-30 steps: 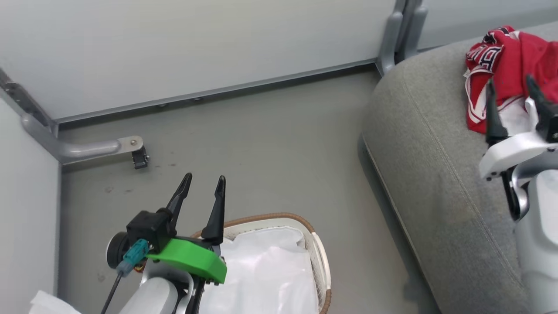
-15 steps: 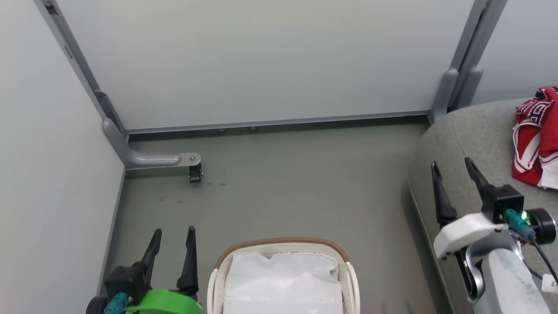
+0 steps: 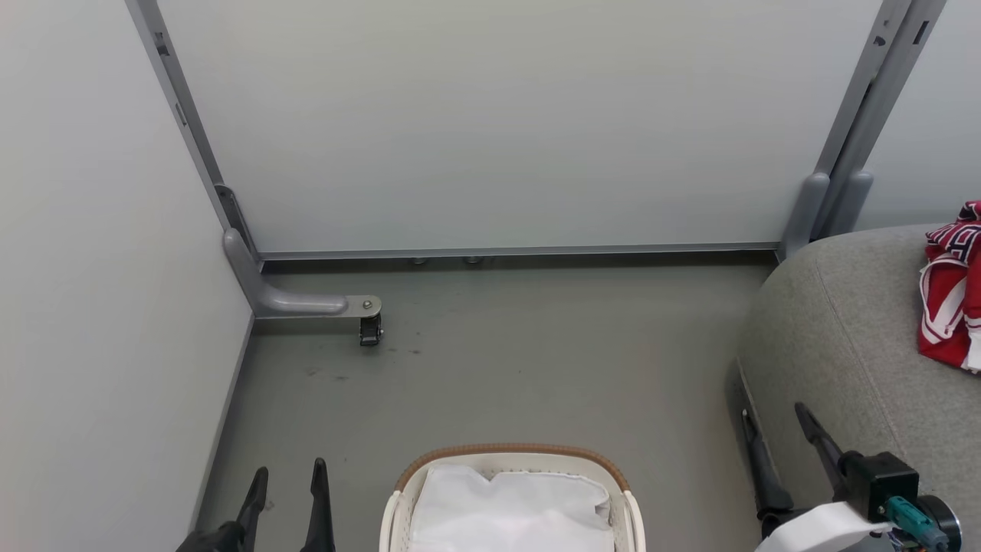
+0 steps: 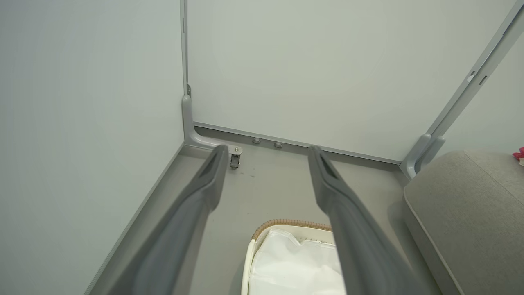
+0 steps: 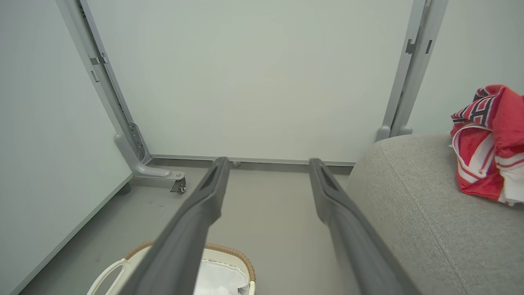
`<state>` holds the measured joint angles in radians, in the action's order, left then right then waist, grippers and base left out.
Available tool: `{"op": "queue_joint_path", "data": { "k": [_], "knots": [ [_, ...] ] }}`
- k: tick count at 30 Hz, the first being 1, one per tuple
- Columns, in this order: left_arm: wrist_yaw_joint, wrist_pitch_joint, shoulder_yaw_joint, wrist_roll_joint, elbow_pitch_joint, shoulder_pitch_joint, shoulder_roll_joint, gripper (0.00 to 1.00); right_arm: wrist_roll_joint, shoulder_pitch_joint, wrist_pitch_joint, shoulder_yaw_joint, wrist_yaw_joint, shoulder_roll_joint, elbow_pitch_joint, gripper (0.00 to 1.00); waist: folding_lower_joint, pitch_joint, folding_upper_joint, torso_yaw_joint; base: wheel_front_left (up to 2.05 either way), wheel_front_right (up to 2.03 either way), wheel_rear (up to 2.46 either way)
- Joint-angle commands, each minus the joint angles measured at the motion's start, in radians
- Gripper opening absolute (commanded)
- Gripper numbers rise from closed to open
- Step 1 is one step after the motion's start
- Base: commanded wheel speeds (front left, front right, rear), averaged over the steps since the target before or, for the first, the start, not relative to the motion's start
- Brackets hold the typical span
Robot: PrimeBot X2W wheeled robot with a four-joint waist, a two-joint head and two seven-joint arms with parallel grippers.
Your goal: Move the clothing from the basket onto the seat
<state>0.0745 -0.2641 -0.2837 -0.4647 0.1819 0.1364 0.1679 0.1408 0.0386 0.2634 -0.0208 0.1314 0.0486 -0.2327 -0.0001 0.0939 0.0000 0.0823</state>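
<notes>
Head view has the basket (image 3: 510,450) at the bottom centre, standing on the grey floor (image 3: 536,360). Its brown woven rim faces the pale wall panel (image 3: 490,115), and what shows of its inside is crumpled white cloth lining (image 3: 510,510).

The left gripper (image 3: 290,469) is just left of the basket and apart from it. Its two dark fingers point up the view toward the wall, nearly parallel and spread, with bare floor between them.

The right gripper (image 3: 774,414) is to the right of the basket, farther off than the left one, by the near edge of the seat (image 3: 835,345). Its fingers lean a little to the left, and they too are spread and hold nothing. A black wrist block with a teal connector shows behind them.

The clothing (image 3: 950,307) lies in a rumpled red heap with white trim on the seat, well to the right of the basket and beyond the right gripper, touching neither gripper.

In the left wrist view both fingers stand wide apart above the floor, and the basket's rim passes under one of them. In the right wrist view the fingers are just as wide apart, with the basket low beneath one finger and the seat alongside the other. A grey caster foot (image 3: 370,330) sits on the floor beyond the basket, to its left.
</notes>
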Motion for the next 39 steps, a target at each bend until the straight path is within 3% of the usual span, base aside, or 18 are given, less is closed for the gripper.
{"op": "queue_joint_path", "data": {
  "k": [1,18,19,23,39],
  "knots": [
    [-0.008,0.000,0.008,0.012,0.002,0.013,-0.006,1.00,0.006,0.020,0.002,0.005,-0.001,0.004,0.009,1.00,0.0001,0.004,0.0000,-0.007,0.00,0.00,0.00],
    [-0.033,0.000,0.035,0.018,0.039,0.007,-0.022,1.00,0.028,0.035,0.002,0.021,-0.001,0.004,0.018,1.00,0.0001,0.005,0.0000,-0.035,0.00,0.00,0.00],
    [-0.031,0.000,0.030,0.021,0.041,0.007,-0.023,0.00,0.019,0.024,0.000,0.022,0.000,-0.001,0.009,0.00,0.0001,0.005,0.0000,-0.035,0.00,0.00,0.00],
    [-0.032,0.004,0.027,0.011,0.073,0.008,-0.027,0.00,0.031,0.034,-0.005,0.021,0.000,-0.008,-0.025,0.00,0.0001,0.004,0.0000,-0.036,0.00,0.00,0.00],
    [-0.068,0.082,0.105,-0.230,0.072,-0.048,-0.046,0.00,0.331,-0.006,-0.083,-0.002,0.000,-0.005,-0.020,0.00,0.0001,-0.009,0.0000,-0.042,0.00,0.00,0.00]
  ]
}}
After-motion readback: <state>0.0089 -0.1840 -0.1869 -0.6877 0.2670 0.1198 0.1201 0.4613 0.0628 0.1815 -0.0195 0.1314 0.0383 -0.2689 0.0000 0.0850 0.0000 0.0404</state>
